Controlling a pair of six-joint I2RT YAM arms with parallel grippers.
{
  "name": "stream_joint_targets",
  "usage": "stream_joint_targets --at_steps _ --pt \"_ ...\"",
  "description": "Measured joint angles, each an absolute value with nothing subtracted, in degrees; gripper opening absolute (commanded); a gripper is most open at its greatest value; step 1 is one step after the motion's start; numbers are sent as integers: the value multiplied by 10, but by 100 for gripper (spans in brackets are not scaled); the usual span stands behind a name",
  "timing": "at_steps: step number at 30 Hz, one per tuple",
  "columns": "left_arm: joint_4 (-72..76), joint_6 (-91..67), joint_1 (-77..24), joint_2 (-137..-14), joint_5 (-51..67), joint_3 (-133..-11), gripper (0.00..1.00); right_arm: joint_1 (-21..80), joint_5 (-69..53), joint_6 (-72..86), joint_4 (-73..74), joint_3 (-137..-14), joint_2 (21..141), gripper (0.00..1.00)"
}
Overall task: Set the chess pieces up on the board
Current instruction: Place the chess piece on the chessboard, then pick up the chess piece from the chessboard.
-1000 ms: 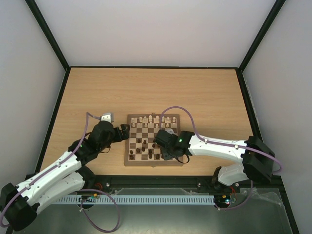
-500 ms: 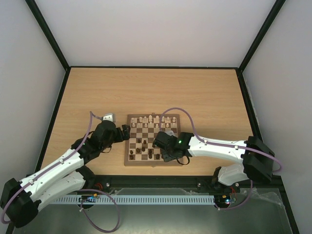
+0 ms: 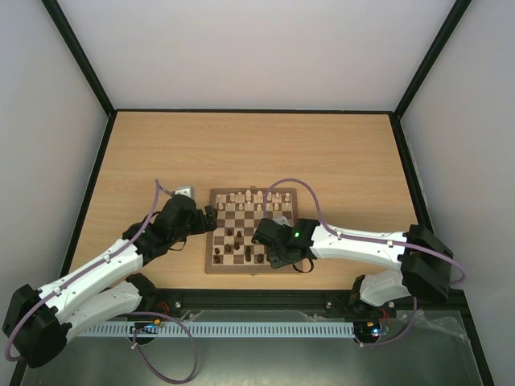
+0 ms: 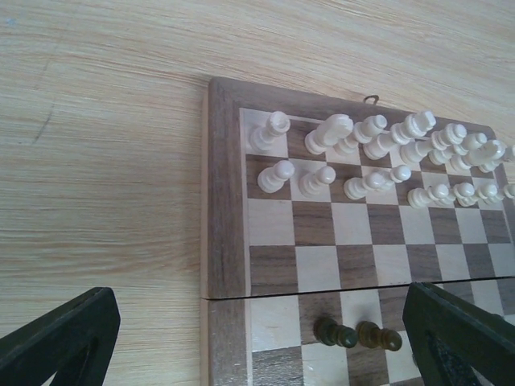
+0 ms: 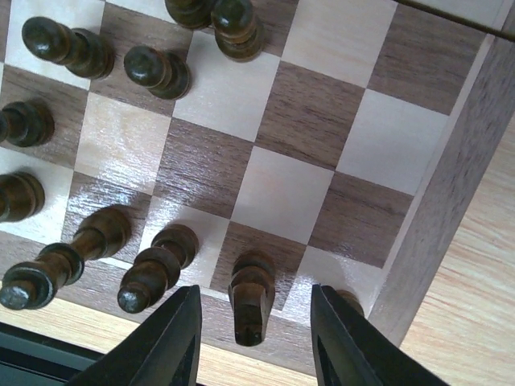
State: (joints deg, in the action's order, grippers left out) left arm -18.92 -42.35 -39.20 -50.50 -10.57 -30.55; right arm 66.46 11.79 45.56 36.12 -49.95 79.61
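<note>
**A:** Which piece are you working on?

**B:** A dark piece (image 5: 251, 299). It stands upright on a dark square in the row of the board (image 5: 451, 201) nearest me, one square in from the right-hand corner. That is a back-rank square, so I judge it is home.

**A:** Are you gripping it?

**B:** No. My right gripper (image 5: 254, 344) straddles it with the jaws a little apart. Board shows between each finger and the piece, so it stands on its own.

**A:** Why so narrow?

**B:** Other dark pieces (image 5: 153, 273) crowd the same row just to its left, and I judge a wider spread would knock them. More dark ones stand further up the board, off their home rows, so my side looks unfinished. My finger partly hides the corner square, and I can't tell if it is filled.

**A:** And the far side?

**B:** The cream pieces (image 4: 378, 153) fill the two far rows, as far as I can see.

**A:** Your other arm?

**B:** My left gripper (image 4: 257, 346) hangs at the board's left edge with its jaws spread wide and nothing in them. It sits partly over the table (image 4: 96, 161), I judge to keep out of the right arm's way.
</note>
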Motion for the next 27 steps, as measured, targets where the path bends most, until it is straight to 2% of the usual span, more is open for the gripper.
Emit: stream_joint_targets --at_steps 2,4,12,19,27 --pt "-197 -420 -392 -515 -98 -319 99 665 118 455 363 -500 796 45" --pt "-206 -417 -392 -522 -91 -330 94 665 120 454 364 -500 794 48" --pt "-240 -414 -410 -537 -61 -352 56 665 130 451 375 -522 765 48" --pt "-269 -436 -477 -583 -69 -386 34 665 136 441 380 -526 750 48" --pt "-325 -481 -557 -649 -110 -444 20 665 138 429 383 -511 699 48"
